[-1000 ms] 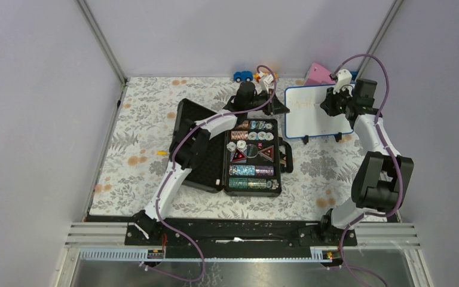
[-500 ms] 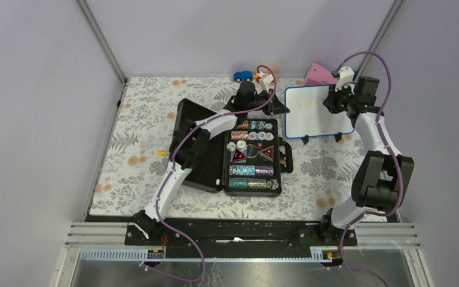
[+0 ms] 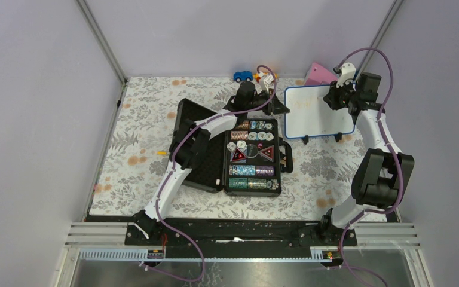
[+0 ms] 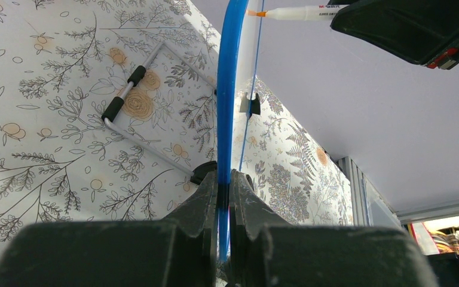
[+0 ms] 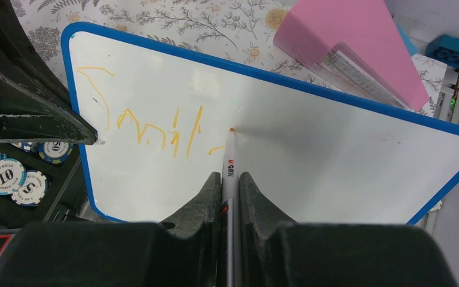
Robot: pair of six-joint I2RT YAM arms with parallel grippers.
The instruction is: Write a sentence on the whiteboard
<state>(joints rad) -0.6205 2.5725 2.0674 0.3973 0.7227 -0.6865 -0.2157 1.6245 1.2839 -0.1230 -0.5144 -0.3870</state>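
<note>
The whiteboard (image 3: 317, 116), blue-framed, stands tilted at the back right of the table. My left gripper (image 4: 224, 186) is shut on its left blue edge (image 4: 227, 89), and it also shows at the board's left side (image 5: 66, 128). My right gripper (image 5: 230, 177) is shut on a white marker (image 5: 229, 164). The marker's orange tip meets the board face (image 5: 346, 143) near its middle. The sentence (image 5: 146, 128) is a few pale yellow-orange strokes running from the board's top left up to the tip. From above, my right gripper (image 3: 336, 95) is at the board's upper right.
A pink wedge (image 3: 318, 72) stands just behind the board, with a blue toy car (image 3: 243, 76) to its left. An open black case (image 3: 251, 156) of poker chips lies at mid-table below the board's left edge. The board's wire stand (image 4: 125, 104) rests on the floral cloth.
My right gripper and the marker have shifted right and slightly up along the board. The left gripper and the board have stayed put.
</note>
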